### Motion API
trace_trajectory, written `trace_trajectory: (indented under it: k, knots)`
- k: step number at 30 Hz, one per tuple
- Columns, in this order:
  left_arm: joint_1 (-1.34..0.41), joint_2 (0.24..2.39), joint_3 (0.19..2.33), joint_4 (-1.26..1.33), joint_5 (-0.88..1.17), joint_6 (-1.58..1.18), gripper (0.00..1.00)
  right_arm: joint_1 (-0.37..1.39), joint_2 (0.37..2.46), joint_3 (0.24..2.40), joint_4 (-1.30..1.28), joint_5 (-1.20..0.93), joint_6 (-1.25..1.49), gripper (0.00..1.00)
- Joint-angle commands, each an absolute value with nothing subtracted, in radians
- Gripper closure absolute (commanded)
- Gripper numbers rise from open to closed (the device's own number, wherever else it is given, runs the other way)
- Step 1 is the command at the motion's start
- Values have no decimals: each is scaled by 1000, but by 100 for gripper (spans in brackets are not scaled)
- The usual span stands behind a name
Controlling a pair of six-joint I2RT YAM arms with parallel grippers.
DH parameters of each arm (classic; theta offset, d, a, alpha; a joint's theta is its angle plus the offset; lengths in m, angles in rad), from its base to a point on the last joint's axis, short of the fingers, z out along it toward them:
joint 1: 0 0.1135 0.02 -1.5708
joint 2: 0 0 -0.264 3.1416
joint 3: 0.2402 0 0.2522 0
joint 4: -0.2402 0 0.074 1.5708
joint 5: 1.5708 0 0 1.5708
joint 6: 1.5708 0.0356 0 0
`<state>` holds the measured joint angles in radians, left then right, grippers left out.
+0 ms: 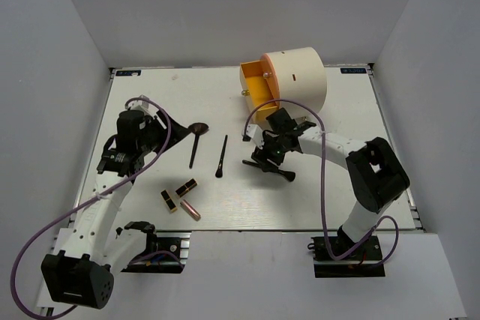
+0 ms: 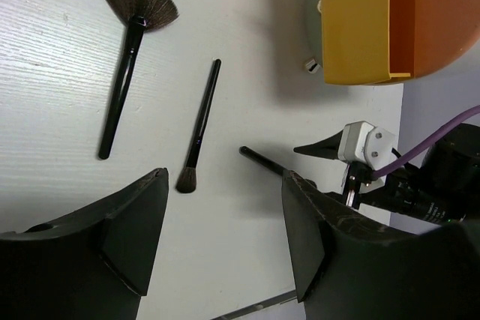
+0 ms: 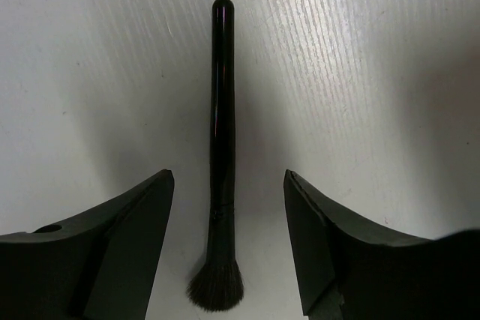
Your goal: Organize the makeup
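Right wrist view: thin black brush (image 3: 220, 148) flat between parted jaws

Brush (image 3: 220, 110) handle looks glossy, table (image 3: 375, 73) matt and grainy.

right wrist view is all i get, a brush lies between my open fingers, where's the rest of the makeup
observer: Two more brushes lie to the left of your right gripper: a fan brush and a thin brush, apart from each other.
operator: and the lipsticks
observer: Three lipstick tubes lie grouped nearer the robot than both of those brushes.
operator: is the drawer open
observer: Yes, the orange drawer stands pulled out of the cream cylinder, on the far side of your gripper.
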<state>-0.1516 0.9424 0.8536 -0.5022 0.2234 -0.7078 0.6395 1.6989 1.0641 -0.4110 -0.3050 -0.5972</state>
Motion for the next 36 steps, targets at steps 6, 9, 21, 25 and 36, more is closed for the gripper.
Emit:
trace_trajectory:
  k: [6, 9, 21, 25, 36]
  knots:
    - [-149, 926, 822, -486, 227, -712, 28, 676, 1733, 1017, -315, -197, -571, 42]
    - [-149, 936, 816, -489, 224, -709, 28, 680, 1735, 996, -305, -180, -578, 48]
    - [-149, 954, 785, -488, 216, -693, 28, 677, 1714, 998, -388, -277, -629, 95]
    - [-149, 968, 782, -506, 201, -672, 28, 660, 1655, 1107, -526, -359, -683, 100]
    - [-158, 1100, 798, -552, 160, -589, 27, 621, 1672, 1725, -741, -535, -560, 100]
